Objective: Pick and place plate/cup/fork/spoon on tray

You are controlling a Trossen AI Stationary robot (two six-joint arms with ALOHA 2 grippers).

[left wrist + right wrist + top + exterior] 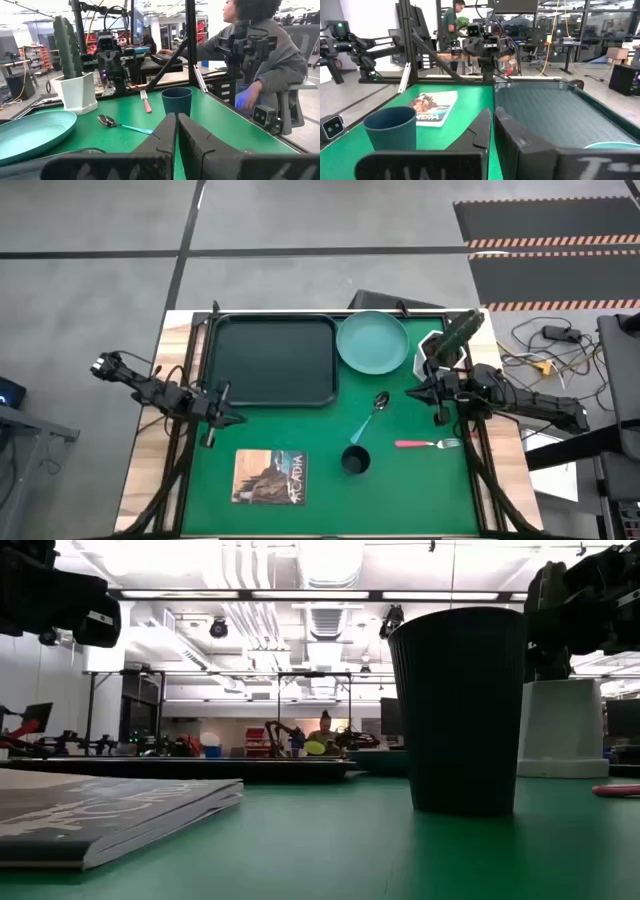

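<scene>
The teal plate [373,342] lies on the green mat, just right of the black tray [270,360]. The blue-handled spoon [372,415] lies below the plate. The dark cup [355,461] stands upright near the mat's middle front, and it also shows in the low view [460,710]. The red-handled fork [425,444] lies flat to the cup's right. My left gripper [225,417] hovers at the mat's left edge, shut and empty [177,122]. My right gripper [418,393] hovers right of the spoon, above the fork, shut and empty [492,117].
A white pot with a green cactus [445,345] stands at the far right, close to my right arm. A book [270,477] lies flat at the front left of the mat. A seated person [260,50] shows beyond the table's edge.
</scene>
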